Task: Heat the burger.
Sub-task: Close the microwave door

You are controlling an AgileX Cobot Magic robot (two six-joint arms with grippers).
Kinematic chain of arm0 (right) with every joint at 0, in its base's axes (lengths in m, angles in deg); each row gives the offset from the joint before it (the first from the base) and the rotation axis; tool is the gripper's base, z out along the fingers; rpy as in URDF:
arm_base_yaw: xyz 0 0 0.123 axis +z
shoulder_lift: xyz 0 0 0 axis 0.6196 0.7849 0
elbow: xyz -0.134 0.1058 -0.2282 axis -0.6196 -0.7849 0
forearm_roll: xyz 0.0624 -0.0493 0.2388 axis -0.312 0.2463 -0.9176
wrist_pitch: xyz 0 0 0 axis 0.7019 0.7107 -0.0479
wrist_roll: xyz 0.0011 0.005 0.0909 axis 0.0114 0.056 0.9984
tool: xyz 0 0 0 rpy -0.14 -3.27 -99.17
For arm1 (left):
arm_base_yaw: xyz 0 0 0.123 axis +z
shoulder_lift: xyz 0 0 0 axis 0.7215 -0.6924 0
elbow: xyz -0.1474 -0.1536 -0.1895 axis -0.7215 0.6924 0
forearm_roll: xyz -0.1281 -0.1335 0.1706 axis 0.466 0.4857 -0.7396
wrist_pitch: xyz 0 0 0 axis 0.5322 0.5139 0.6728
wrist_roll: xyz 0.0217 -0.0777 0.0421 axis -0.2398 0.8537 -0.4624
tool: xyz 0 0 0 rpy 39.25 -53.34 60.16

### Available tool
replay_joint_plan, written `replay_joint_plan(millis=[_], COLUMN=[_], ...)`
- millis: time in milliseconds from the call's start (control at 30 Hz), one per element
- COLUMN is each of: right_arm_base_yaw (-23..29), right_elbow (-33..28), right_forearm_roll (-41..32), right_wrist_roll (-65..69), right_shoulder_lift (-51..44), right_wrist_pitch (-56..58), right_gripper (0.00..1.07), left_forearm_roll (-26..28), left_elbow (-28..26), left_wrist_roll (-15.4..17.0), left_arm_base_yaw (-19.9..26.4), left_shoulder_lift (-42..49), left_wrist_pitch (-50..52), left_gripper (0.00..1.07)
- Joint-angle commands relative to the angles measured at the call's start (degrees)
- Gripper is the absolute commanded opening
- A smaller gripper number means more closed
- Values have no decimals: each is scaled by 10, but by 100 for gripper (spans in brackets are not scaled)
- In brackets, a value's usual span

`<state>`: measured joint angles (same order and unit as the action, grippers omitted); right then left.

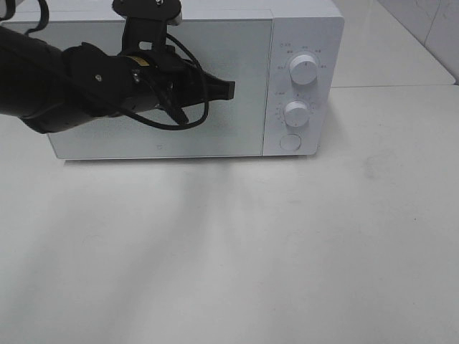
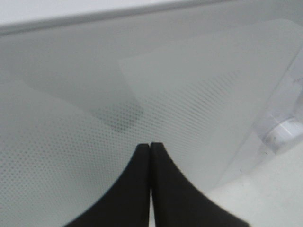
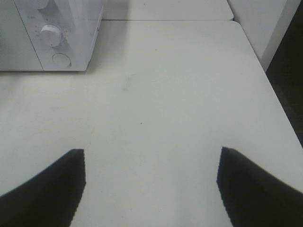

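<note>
I am holding my left pincer (image 1: 228,89) clenched on nothing, tips facing the microwave door (image 1: 215,129), a smooth pane with fine dotted mesh; the burger is showing nowhere, so I am guessing it is sitting behind that shut door. The 2 round white knobs (image 1: 303,71) are lying to the right of this pincer, while my right pincer (image 3: 151,151) is hanging released over the matte table (image 3: 180,94), farther off.

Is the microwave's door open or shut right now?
Shut. The door lies flush beside the knob panel with no gap showing; the closed left pincer points at its glass.
</note>
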<state>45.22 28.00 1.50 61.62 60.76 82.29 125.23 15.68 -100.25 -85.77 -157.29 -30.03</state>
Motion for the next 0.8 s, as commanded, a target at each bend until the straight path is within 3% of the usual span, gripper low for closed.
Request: replay_joint_plan(millis=[33,133,167,200,233,267,300,333,367,400,433,600,667,800], right_arm_base_yaw=[-3,-3,-3,-3,-3,-3,-3,-3,-3,-3,-3,-3,-3,-3], right_elbow=[-1,-1,-1,-1,-1,-1,-1,-1,-1,-1,-1,-1,-1,-1], right_forearm_roll=[0,0,0,0,0,0,0,0,0,0,0,0,0,0], right_wrist_roll=[-1,-1,-1,-1,-1,-1,-1,-1,-1,-1,-1,-1,-1,-1], right_shoulder_lift=[-15,-15,-15,-15,-15,-15,-15,-15,-15,-15,-15,-15,-15,-15], right_wrist_pitch=[0,0,0,0,0,0,0,0,0,0,0,0,0,0], right_gripper=[75,75,75,75,75,75,75,75,75,75,75,75,75,75], left_forearm_roll=[-3,-2,-1,-4,-4,-4,-4,-3,-3,-3,-3,-19,-53,-88], left_elbow=[9,32,37,45,45,48,48,52,53,53,53,53,53,53], left_wrist_roll=[-2,1,1,1,1,1,1,3,3,3,3,3,3,4], left_arm_base_yaw=[0,0,0,0,0,0,0,1,1,1,2,3,3,5], left_shoulder_lift=[24,55,63,76,76,82,82,90,93,93,97,115,128,139], left_wrist_pitch=[-42,-115,-139,-187,-187,-210,-210,-245,-257,-257,-284,-383,-470,-552], left_gripper=[0,1,6,21,21,35,35,67,85,85,101,98,98,98])
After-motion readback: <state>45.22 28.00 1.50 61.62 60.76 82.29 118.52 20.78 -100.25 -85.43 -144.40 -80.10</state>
